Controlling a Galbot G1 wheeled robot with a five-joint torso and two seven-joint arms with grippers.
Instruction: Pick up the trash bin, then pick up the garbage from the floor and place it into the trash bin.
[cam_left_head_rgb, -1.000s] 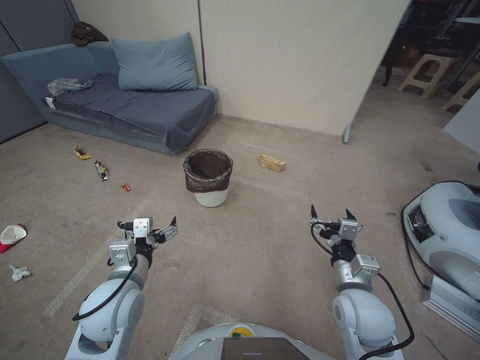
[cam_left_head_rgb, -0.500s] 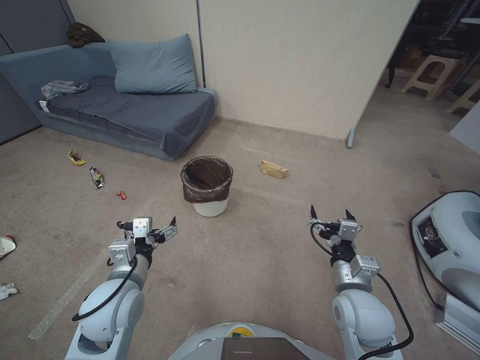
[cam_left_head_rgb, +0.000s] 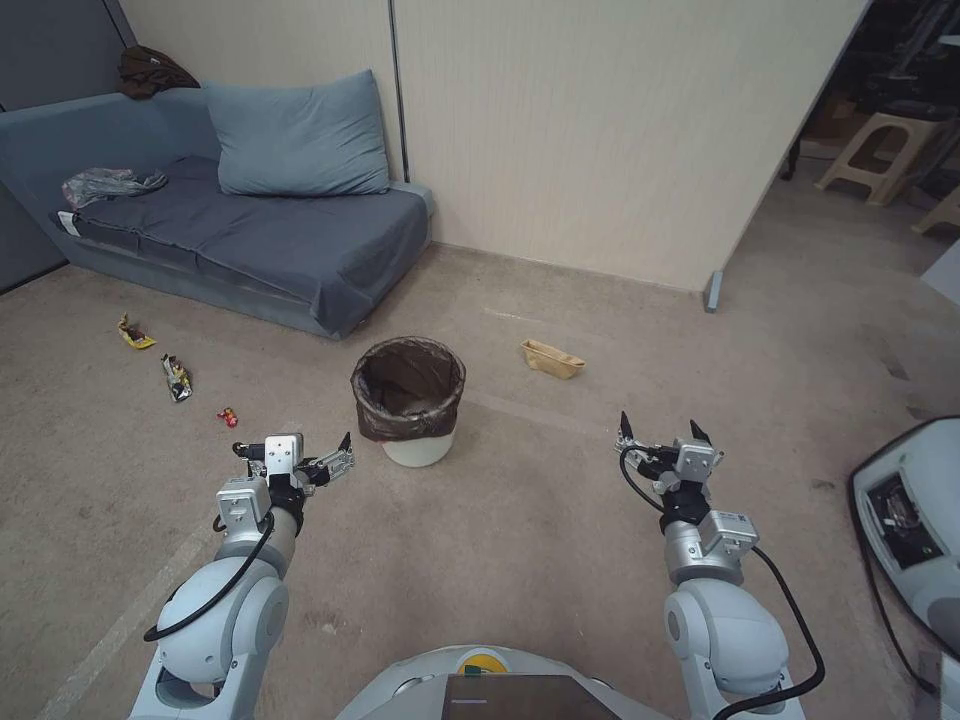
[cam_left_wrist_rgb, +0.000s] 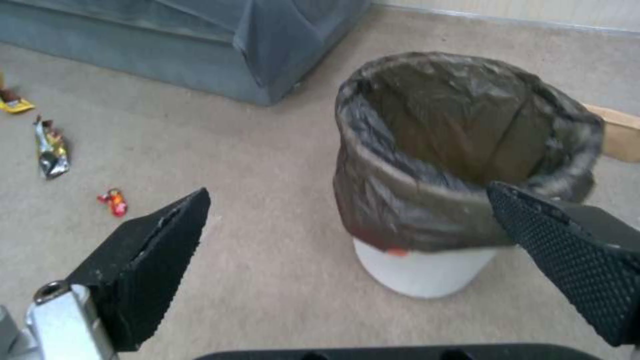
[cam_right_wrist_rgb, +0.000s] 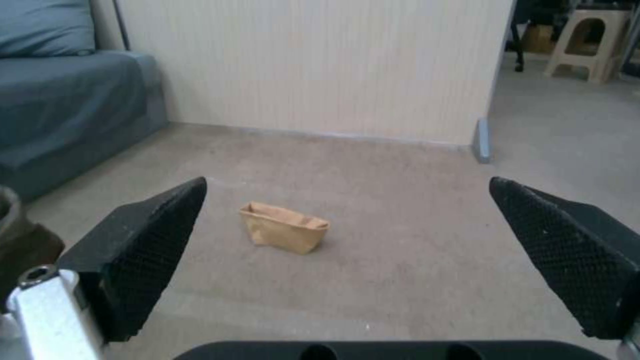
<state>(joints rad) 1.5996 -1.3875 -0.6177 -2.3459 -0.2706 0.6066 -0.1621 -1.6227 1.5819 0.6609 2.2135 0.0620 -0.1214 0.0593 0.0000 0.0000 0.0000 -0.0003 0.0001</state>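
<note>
1. While both my arms reach forward at matching height, my left gripper (cam_left_head_rgb: 295, 458) hangs spread wide, holding nothing, just short of the trash bin (cam_left_head_rgb: 408, 400).
2. My right gripper (cam_left_head_rgb: 659, 433) is likewise spread and empty.
3. Bin upright on carpet between my arms, near the sofa (cam_left_head_rgb: 250, 225).
4. Tan paper bag (cam_left_head_rgb: 551, 358) lies beyond the right gripper; wrappers (cam_left_head_rgb: 177, 378) left.

Head cam looked down-forward from high; trash bin (cam_left_head_rgb: 408, 400) at 12 o'clock. Left wrist cam sat close to it; right wrist faced paper bag (cam_right_wrist_rgb: 284, 233), bin's edge shared.
</note>
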